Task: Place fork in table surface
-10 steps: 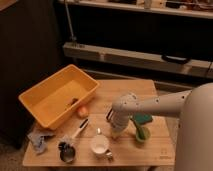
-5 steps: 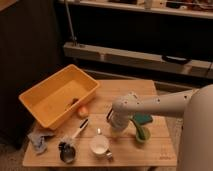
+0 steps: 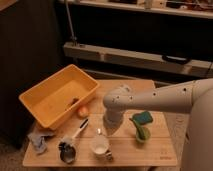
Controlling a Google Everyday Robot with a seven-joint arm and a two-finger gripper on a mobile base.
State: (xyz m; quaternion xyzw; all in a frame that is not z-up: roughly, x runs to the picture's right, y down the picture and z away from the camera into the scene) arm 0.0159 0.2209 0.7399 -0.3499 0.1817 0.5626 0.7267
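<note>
Yellow plastic marked the far left, where the bin [image 3: 55, 100] sat on the upper-left part of the desk [image 3: 150, 150], with a crumpled blue-grey cloth [image 3: 40, 141] below it near the lower left edge. Just right of the cloth lay the black-and-white-handled utensil [image 3: 76, 136], its dark head toward the bottom of the frame, and a small orange ball [image 3: 83, 111] sat just beside the bin's near wall. Toward the centre stood the white cup [image 3: 100, 146]. Just above its rim a thin bright sliver, which I took for the fork [image 3: 98, 131], appeared to lie on the planks, though whether it rested flat was hard to tell. The claw [image 3: 106, 123] hung right beside that sliver, tucked under the pale arm [image 3: 150, 100] reaching in from the right; whether it was open or closed could not be told. The step in hand looked to be the letting-go and the retreat. Doing it well called for the fork to lie fully on bare wood, then a straight rise rather than a sideways slide, since the cup stood just below and the utensil near on the left. A drag could have carried the fork along or tipped the cup. Farther right, the green cup [image 3: 142, 131] stood close under the arm, so upward seemed the safer way out.
</note>
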